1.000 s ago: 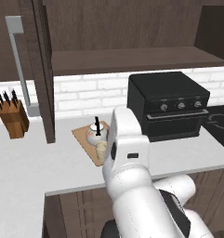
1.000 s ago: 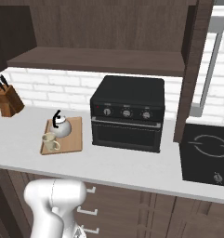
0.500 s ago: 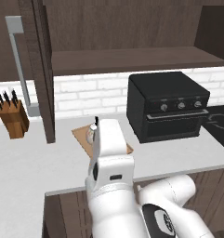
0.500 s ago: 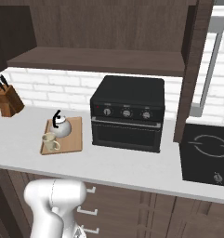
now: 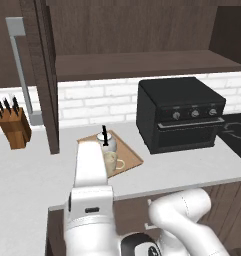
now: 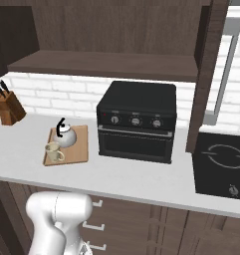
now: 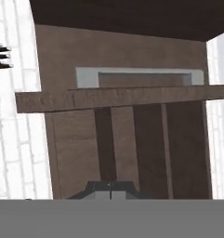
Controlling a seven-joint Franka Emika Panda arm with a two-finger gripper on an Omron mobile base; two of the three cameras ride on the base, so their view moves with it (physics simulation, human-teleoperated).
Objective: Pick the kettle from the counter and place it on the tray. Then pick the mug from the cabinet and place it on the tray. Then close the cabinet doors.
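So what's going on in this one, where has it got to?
The kettle and mug both sit on the tray on the counter, so only the cabinet doors are left. Both doors stand open, edge-on to the cameras. The gripper is shut, holds nothing, and faces a door and its grey bar handle up close.

This is a rendered home kitchen: a pale grey table [image 6: 141, 184] runs along a white brick backsplash [image 6: 57, 94], with dark brown drawer fronts [image 6: 126, 224] below and a dark wooden cabinet [image 5: 142, 30] with a shelf above. On the table stand a black oven with knobs [image 6: 136, 122], a wooden knife block [image 5: 14, 127] and a wooden tray [image 6: 66, 148] carrying a kettle [image 6: 65, 135] and a mug [image 6: 53, 152]. A black cooktop [image 6: 222, 167] is set into the table beside the oven.
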